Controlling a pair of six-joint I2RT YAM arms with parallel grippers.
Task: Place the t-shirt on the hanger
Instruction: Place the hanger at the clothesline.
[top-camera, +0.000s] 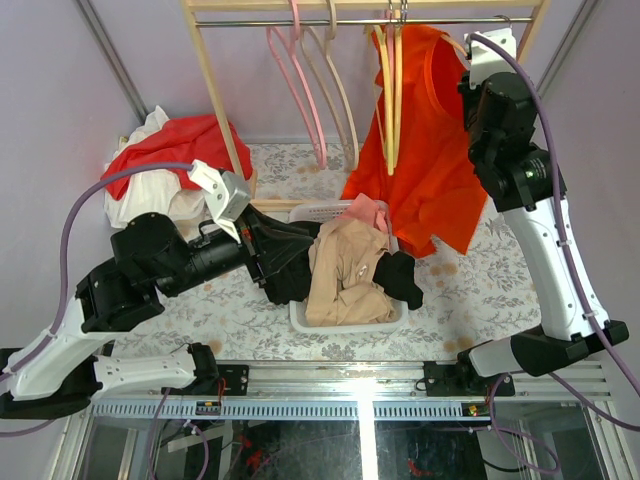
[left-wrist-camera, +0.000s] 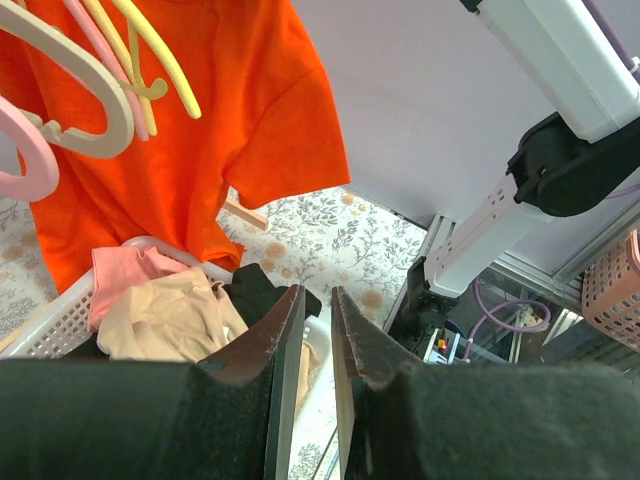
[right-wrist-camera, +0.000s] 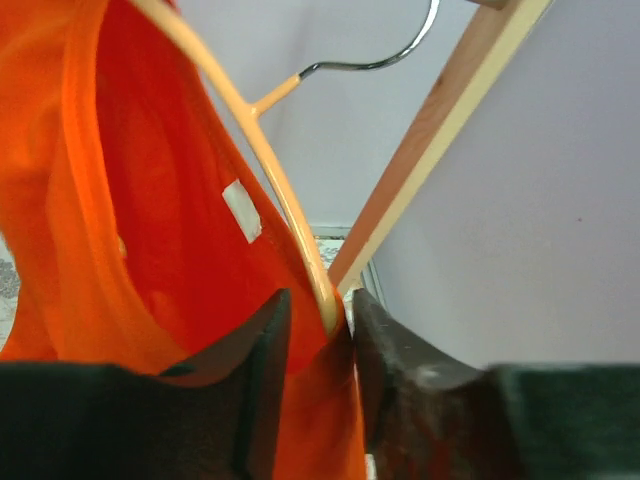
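right tool (right-wrist-camera: 318, 300) straddles hanger (right-wrist-camera: 285, 200), t-shirt (right-wrist-camera: 150, 200); arm (top-camera: 540, 240) stretched up high.

In the overhead view the t-shirt (top-camera: 430, 150) is covering most of the hanger (right-wrist-camera: 283, 200), and the right arm's wrist (top-camera: 492, 100) is blocking the right gripper (right-wrist-camera: 318, 300). In the right wrist view the hook (right-wrist-camera: 375, 65) is running off the top edge, and the hanger's shoulder is vanishing between the fingers (right-wrist-camera: 250, 380), perhaps pinched there.
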